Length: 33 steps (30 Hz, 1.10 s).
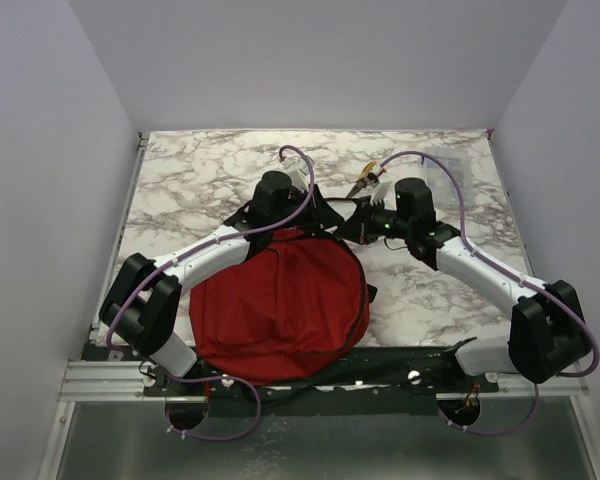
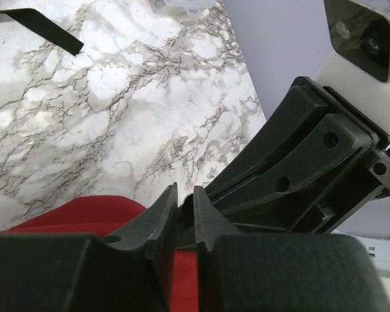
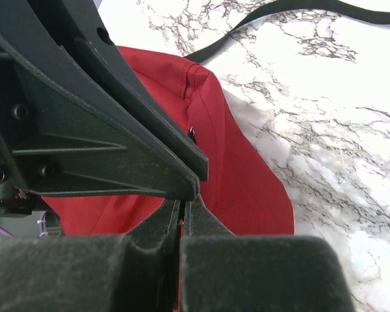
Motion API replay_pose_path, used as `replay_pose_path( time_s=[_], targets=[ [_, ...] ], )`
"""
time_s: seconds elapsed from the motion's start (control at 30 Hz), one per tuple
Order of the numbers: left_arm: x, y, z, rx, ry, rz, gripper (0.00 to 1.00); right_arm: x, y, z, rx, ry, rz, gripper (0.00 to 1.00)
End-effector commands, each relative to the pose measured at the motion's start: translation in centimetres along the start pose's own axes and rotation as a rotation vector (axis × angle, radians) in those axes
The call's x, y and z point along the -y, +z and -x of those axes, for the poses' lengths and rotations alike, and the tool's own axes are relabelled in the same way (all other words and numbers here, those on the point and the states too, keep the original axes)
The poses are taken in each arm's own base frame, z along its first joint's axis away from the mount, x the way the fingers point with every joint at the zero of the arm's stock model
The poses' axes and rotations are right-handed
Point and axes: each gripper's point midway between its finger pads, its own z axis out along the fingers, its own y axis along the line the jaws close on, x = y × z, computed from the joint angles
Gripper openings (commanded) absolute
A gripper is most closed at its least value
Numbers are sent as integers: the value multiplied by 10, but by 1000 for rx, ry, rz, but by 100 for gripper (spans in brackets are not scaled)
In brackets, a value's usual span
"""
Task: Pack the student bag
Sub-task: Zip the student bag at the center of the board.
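The student bag (image 1: 280, 300), a dark red fabric backpack, lies on the marble table between the two arms, close to the near edge. Both grippers meet at its far top edge. My left gripper (image 1: 315, 222) has its jaws drawn close with a narrow gap (image 2: 184, 192); red fabric (image 2: 71, 211) shows in the gap and something dark sits at the tips. My right gripper (image 1: 352, 225) is pressed almost fully shut (image 3: 182, 203) over the red fabric (image 3: 240, 169). Its tips are hidden behind the left gripper's fingers (image 3: 104, 117). The right gripper's fingers (image 2: 299, 149) cross in front of the left wrist camera.
A black strap (image 1: 330, 200) trails from the bag's top onto the marble; it shows in both wrist views (image 2: 39, 23) (image 3: 292, 13). A clear plastic packet (image 1: 445, 165) and a small yellow-brown item (image 1: 365, 178) lie at the back right. A metal rail (image 1: 110, 380) borders the near edge.
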Motion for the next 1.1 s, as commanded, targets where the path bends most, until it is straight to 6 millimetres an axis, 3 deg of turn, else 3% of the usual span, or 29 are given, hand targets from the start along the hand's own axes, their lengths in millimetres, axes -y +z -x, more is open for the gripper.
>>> replay_pose_path(
  time_s=[0.0,0.1,0.17,0.27,0.37,0.5,0.7,0.9,1.07],
  targets=[
    [12,-1,-7,-8,-22,-53,11,-2,-7,21,94,0,-28,0],
    [11,0,-7,9,-26,-35,0,-3,-8,23,108,21,-34,0],
    [8,2,-6,15,-20,-26,0,-3,-9,22,102,36,-36,2],
    [6,3,-4,28,-13,-14,0,3,-15,8,45,61,-90,24],
    [2,2,-2,47,-18,10,0,9,-30,-8,-2,70,-157,37],
    [-3,0,-3,54,-35,36,0,18,-46,-31,-63,76,-230,41],
    [0,0,-6,40,-52,28,0,32,-47,-47,-96,67,-276,46],
    [-2,0,-9,32,-51,31,0,43,-40,-49,-107,72,-308,45],
    [-11,2,-8,36,-57,75,0,38,-36,-52,-98,99,-272,23]
  ],
)
